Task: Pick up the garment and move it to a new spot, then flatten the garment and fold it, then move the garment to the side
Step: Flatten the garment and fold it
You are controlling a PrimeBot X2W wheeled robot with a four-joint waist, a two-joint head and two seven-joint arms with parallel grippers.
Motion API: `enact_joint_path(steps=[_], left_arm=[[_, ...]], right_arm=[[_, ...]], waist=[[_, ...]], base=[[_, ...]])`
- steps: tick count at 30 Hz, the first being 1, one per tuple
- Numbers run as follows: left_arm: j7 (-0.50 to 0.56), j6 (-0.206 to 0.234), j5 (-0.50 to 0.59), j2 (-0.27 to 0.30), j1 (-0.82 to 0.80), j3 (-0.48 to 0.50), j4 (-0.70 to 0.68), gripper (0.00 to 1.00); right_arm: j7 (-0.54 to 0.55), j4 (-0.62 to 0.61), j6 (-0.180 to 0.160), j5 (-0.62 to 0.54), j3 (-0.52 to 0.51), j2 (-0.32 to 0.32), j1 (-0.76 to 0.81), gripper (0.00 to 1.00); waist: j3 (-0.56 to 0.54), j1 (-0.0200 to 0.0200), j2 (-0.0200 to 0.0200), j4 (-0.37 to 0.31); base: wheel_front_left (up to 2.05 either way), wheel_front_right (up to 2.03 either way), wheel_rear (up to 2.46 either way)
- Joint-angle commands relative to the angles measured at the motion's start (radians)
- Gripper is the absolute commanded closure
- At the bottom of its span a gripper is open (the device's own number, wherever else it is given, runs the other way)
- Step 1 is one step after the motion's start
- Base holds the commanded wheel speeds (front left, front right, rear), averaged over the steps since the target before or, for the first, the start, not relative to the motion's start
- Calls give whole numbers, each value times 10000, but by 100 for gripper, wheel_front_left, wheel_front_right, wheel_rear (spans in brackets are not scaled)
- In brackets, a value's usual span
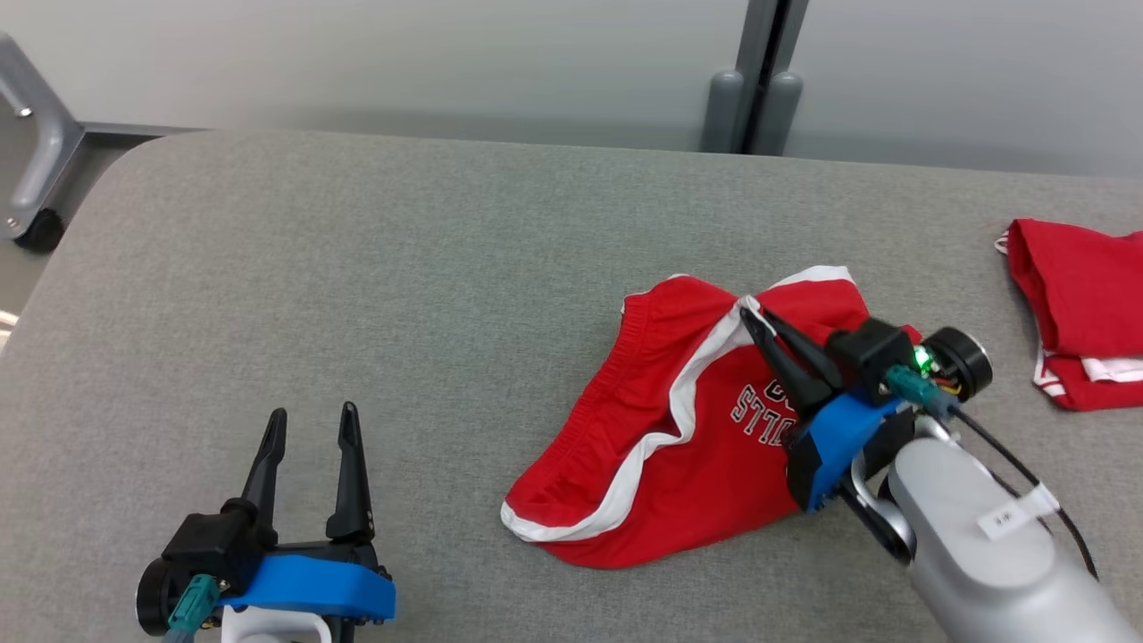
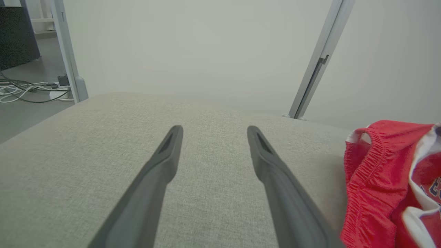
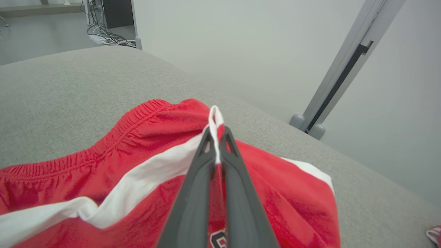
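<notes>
At the right edge of the head frame: a second red garment (image 1: 1080,313), well apart from the shorts. Shorts (image 1: 661,464) lie crumpled centre-right on the grey woven table (image 1: 402,295). Right gripper (image 1: 755,314) is clamped on their white trim at the top. Left gripper (image 1: 313,411), lower left, is wide with nothing in it. Red fabric, gathered elastic waistband.
</notes>
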Motion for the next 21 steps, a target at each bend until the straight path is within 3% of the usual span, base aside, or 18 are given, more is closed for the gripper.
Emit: enact_joint_path(steps=[1,10,18,19,20,21], left_arm=[[-21,-41,0,-7,32,15,-36,0],[-22,-96,140,-5,61,14,-19,0],[-21,-158,233,-5,242,68,40,0],[-21,-169,235,-5,291,73,53,0],[-21,-175,233,-7,331,60,64,0],[-21,-177,225,-5,357,53,64,0]], right_arm=[[-43,-232,2,-82,-68,-99,399,100],[-48,-3666,2,-671,-1235,-374,3991,100],[-50,-4479,2,-926,-1957,-264,6147,99],[-50,-4513,2,-905,-1995,-213,6309,85],[-50,-4615,2,-875,-2063,-159,6410,27],[-50,-4697,2,-845,-2149,-125,6520,0]], waist=[[-150,1,2,-199],[-192,1,2,-671],[-436,1,2,-878],[-479,1,2,-904],[-514,1,2,-924],[-545,1,2,-943]], base=[[0,0,0],[0,0,0],[0,0,0],[0,0,0],[0,0,0],[0,0,0]])
